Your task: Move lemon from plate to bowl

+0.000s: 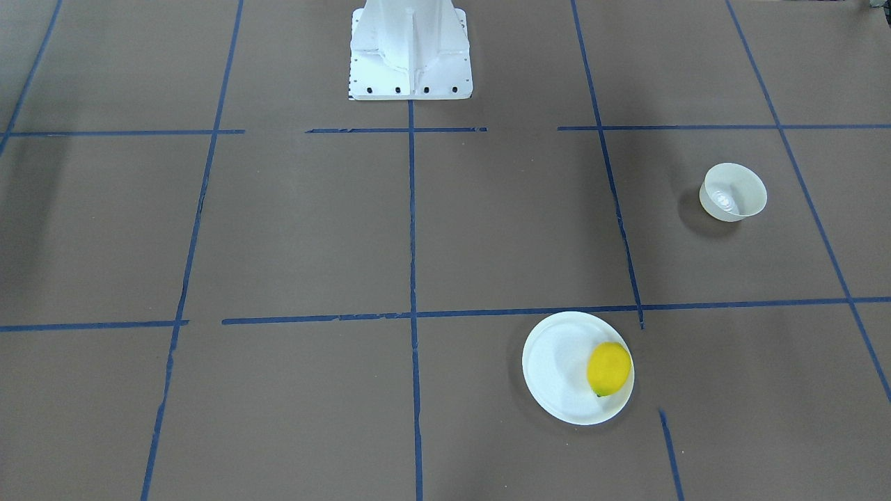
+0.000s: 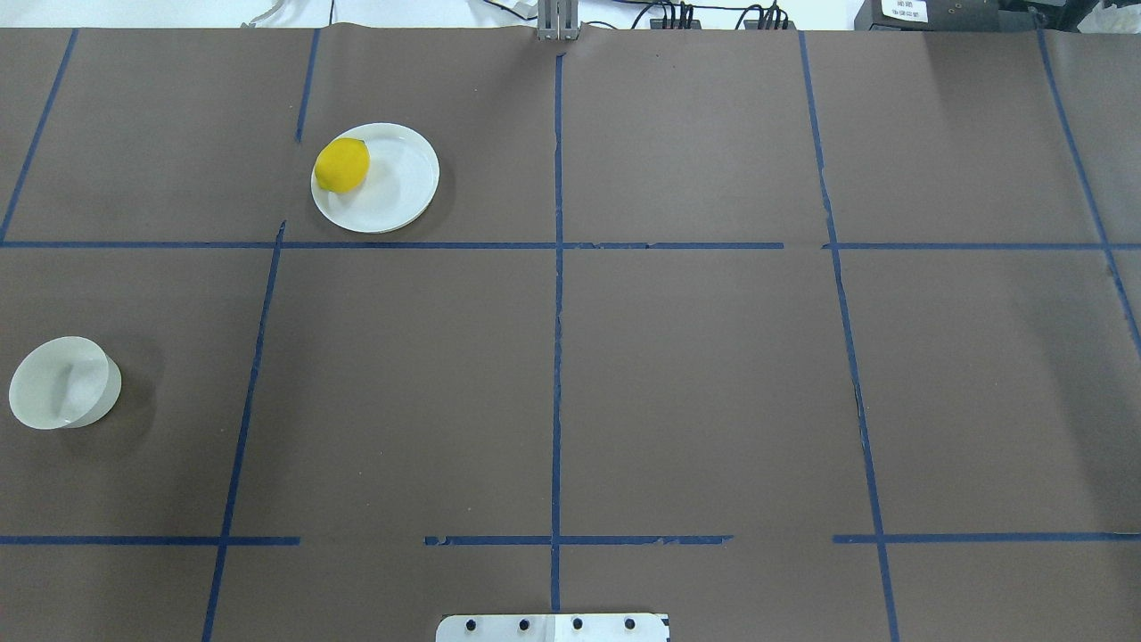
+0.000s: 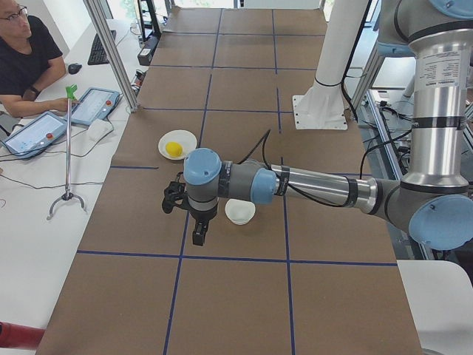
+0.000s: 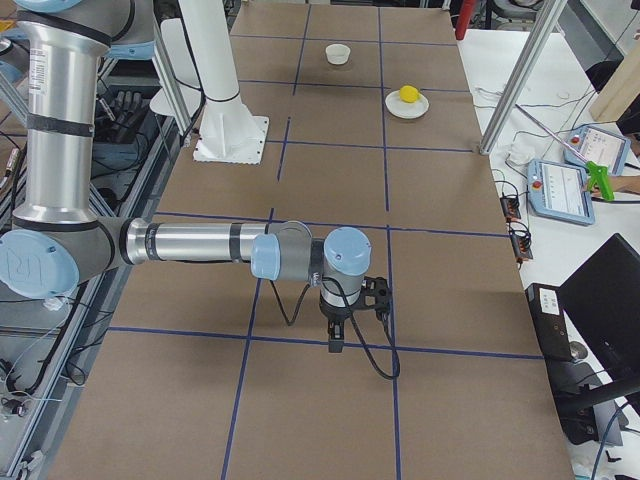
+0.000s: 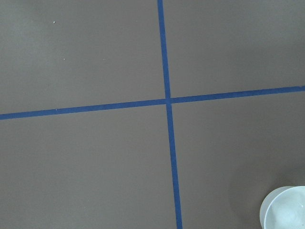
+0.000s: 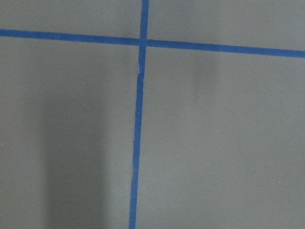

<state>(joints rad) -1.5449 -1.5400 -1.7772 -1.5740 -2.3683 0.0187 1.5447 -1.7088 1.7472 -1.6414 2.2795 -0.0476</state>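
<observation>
The yellow lemon (image 1: 609, 369) lies on the white plate (image 1: 557, 369), near its rim, as the overhead view shows too: lemon (image 2: 342, 165), plate (image 2: 401, 183). The small off-white bowl (image 1: 733, 192) stands upright and empty, apart from the plate, near the table's left edge in the overhead view (image 2: 64, 382). Its rim shows in the left wrist view (image 5: 286, 210). My left gripper (image 3: 199, 235) hangs above the table next to the bowl (image 3: 240, 211), away from the plate. My right gripper (image 4: 335, 338) hangs over the table, away from the bowl and plate. I cannot tell whether either is open or shut.
The white robot base (image 1: 411, 49) stands at the table's robot-side edge. Blue tape lines (image 2: 557, 312) grid the brown table cover. A person (image 3: 26, 59) sits at a side desk with tablets (image 3: 92, 106). Metal frame posts (image 3: 111, 52) stand at the table's edge.
</observation>
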